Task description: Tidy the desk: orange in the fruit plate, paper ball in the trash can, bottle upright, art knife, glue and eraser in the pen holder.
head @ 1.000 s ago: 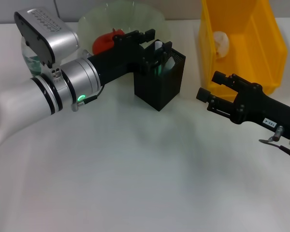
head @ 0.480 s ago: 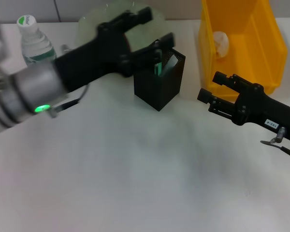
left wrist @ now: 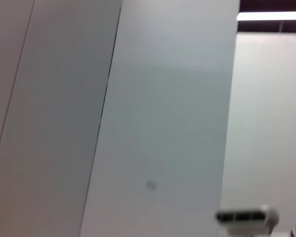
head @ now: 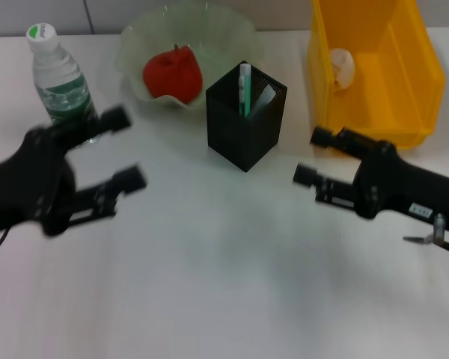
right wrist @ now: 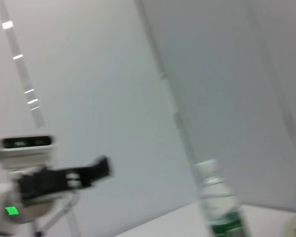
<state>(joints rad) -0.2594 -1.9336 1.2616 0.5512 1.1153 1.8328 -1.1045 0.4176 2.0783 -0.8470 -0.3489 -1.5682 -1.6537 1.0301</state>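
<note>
The bottle (head: 57, 75) stands upright at the back left and also shows as the bottle (right wrist: 220, 207) in the right wrist view. A red round fruit (head: 172, 73) lies in the green fruit plate (head: 232, 34). From the black pen holder (head: 243, 131) rise a white-green stick (head: 244, 86) and a pale slanted piece (head: 264, 97); I cannot tell art knife from glue. The eraser is hidden. The paper ball (head: 342, 66) rests in the yellow trash can (head: 404, 82). My left gripper (head: 125, 149) hangs open and empty at the left front. My right gripper (head: 313, 155) is open, right of the holder.
The white table (head: 224, 284) spreads out in front of both arms. The left wrist view shows mostly wall panels, with my right arm's camera at the bottom right. In the right wrist view my left arm (right wrist: 39, 185) appears far off.
My left arm has pulled back from above the pen holder to the left front, uncovering the fruit and bottle. The right gripper has shifted slightly nearer and leftward.
</note>
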